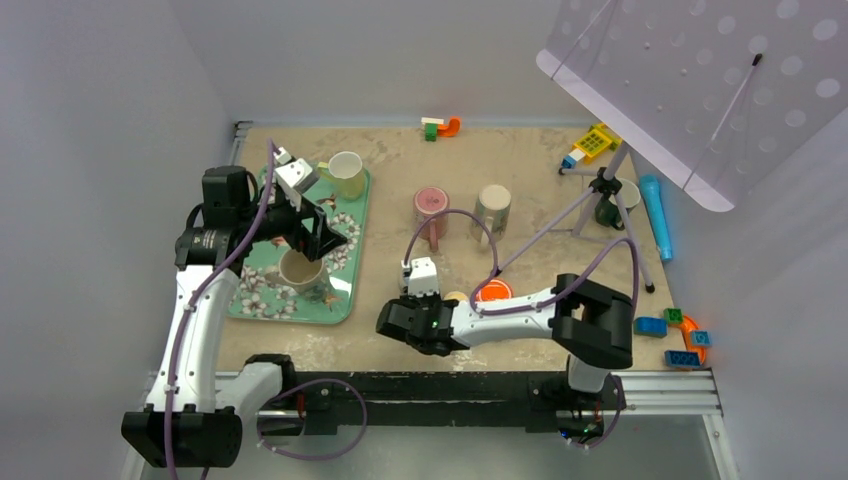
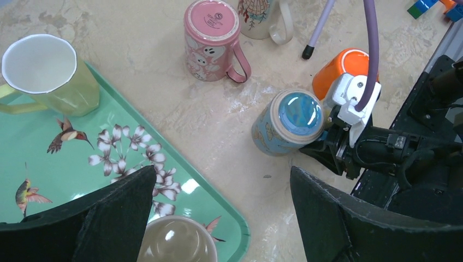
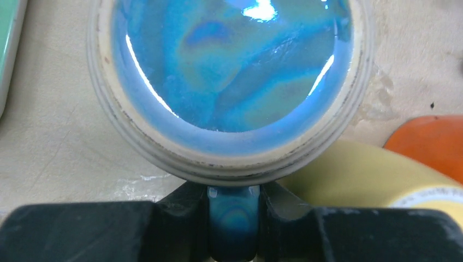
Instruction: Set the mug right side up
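Risk: right gripper (image 3: 232,237), frame bottom, pinches only the handle (image 3: 232,210) of the inverted blue mug (image 3: 229,82), which may pivot or slip when turned; left gripper (image 2: 224,215) gapes wide.

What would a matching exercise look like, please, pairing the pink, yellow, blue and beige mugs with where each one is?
Things:
1. pink mug
2. yellow mug
3. blue mug
4. beige mug

Places or states:
A. upright at the far corner of the tray
B. base up, its handle clamped in the right hand
C. base up on the table beside the patterned mug, no hand on it
D. on the tray, under the open left hand

Pairs: 1-C, 2-A, 3-B, 4-D
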{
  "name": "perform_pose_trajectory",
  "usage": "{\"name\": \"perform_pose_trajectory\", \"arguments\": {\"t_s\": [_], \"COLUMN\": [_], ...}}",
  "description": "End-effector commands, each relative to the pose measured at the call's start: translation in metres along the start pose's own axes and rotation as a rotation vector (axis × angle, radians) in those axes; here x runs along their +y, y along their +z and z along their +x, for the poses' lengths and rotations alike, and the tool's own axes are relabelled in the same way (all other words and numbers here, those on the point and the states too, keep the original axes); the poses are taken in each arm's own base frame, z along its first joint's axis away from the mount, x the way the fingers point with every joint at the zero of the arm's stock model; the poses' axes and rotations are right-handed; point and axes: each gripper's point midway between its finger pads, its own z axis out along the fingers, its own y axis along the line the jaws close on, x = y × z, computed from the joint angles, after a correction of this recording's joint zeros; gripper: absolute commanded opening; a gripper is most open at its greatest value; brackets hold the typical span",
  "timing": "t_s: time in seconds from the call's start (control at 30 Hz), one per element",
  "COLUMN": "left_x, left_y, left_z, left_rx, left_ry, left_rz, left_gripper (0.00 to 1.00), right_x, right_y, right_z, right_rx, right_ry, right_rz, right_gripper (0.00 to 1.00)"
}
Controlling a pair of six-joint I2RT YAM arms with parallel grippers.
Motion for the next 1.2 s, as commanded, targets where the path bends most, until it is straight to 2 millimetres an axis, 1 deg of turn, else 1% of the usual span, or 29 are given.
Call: {"name": "perform_pose_trajectory", "arguments": {"t_s": [0.0, 0.03, 0.1, 0.17, 0.2, 0.23, 0.3, 0.37, 0.43, 0.5, 0.57, 0.63, 0.67, 0.7, 0.8, 0.83, 0.93, 1.0, 1.07, 1.1, 1.13, 1.17], "left_x": [-0.008, -0.011, -0.020, -0.034, -0.042, -0.049, -0.064, -0.080, -0.091, -0.101, -0.114, -0.126, -0.131, -0.136, -0.148, -0.156, -0.151, -0.148, -0.151, -0.153, -0.155, -0.156], "left_y": [-0.004, -0.005, -0.010, -0.016, -0.020, -0.025, -0.035, -0.045, -0.054, -0.064, -0.076, -0.086, -0.091, -0.098, -0.109, -0.111, -0.107, -0.104, -0.105, -0.106, -0.107, -0.107], "left_z": [-0.007, -0.009, -0.018, -0.031, -0.040, -0.049, -0.070, -0.090, -0.108, -0.125, -0.143, -0.159, -0.168, -0.178, -0.186, -0.187, -0.187, -0.186, -0.186, -0.187, -0.187, -0.187], "left_rx": [-0.030, -0.033, -0.047, -0.072, -0.091, -0.114, -0.170, -0.222, -0.270, -0.325, -0.379, -0.414, -0.439, -0.480, -0.530, -0.534, -0.519, -0.519, -0.518, -0.521, -0.521, -0.515], "left_ry": [0.004, 0.000, -0.010, -0.036, -0.051, -0.068, -0.106, -0.140, -0.144, -0.142, -0.140, -0.143, -0.140, -0.105, -0.133, -0.135, -0.189, -0.174, -0.169, -0.163, -0.166, -0.180], "left_rz": [0.022, 0.032, 0.066, 0.118, 0.150, 0.178, 0.249, 0.321, 0.366, 0.393, 0.419, 0.468, 0.496, 0.522, 0.599, 0.633, 0.608, 0.584, 0.597, 0.610, 0.621, 0.632], "left_gripper": [0.95, 0.95, 0.95, 0.95, 0.95, 0.96, 0.97, 0.99, 1.00, 1.00, 1.00, 1.00, 1.00, 1.00, 1.00, 1.00, 1.00, 0.99, 0.91, 0.84, 0.76, 0.65], "right_x": [0.008, 0.011, 0.016, 0.021, 0.019, 0.014, -0.004, -0.023, -0.036, -0.045, -0.046, -0.036, -0.032, -0.023, -0.005, 0.000, 0.016, 0.026, 0.035, 0.039, 0.043, 0.049], "right_y": [-0.005, -0.011, -0.029, -0.060, -0.080, -0.103, -0.149, -0.193, -0.230, -0.260, -0.283, -0.296, -0.306, -0.312, -0.323, -0.326, -0.333, -0.334, -0.331, -0.329, -0.325, -0.320], "right_z": [-0.038, -0.047, -0.072, -0.116, -0.140, -0.168, -0.216, -0.257, -0.286, -0.309, -0.327, -0.337, -0.344, -0.348, -0.359, -0.361, -0.363, -0.364, -0.363, -0.362, -0.362, -0.362], "right_rx": [-0.107, -0.122, -0.175, -0.282, -0.352, -0.432, -0.585, -0.733, -0.861, -0.974, -1.046, -1.080, -1.097, -1.106, -1.120, -1.123, -1.129, -1.119, -1.098, -1.088, -1.073, -1.055], "right_ry": [0.040, 0.056, 0.108, 0.190, 0.245, 0.317, 0.424, 0.490, 0.524, 0.580, 0.593, 0.570, 0.572, 0.557, 0.534, 0.526, 0.495, 0.474, 0.457, 0.450, 0.449, 0.441], "right_rz": [-0.033, -0.055, -0.135, -0.276, -0.347, -0.417, -0.533, -0.633, -0.718, -0.791, -0.848, -0.895, -0.929, -0.961, -1.015, -1.032, -1.085, -1.108, -1.121, -1.129, -1.142, -1.164], "right_gripper": [0.00, 0.00, 0.00, 0.00, 0.00, 0.00, 0.00, 0.00, 0.00, 0.00, 0.00, 0.00, 0.00, 0.00, 0.00, 0.00, 0.00, 0.00, 0.00, 0.00, 0.00, 0.00]}}
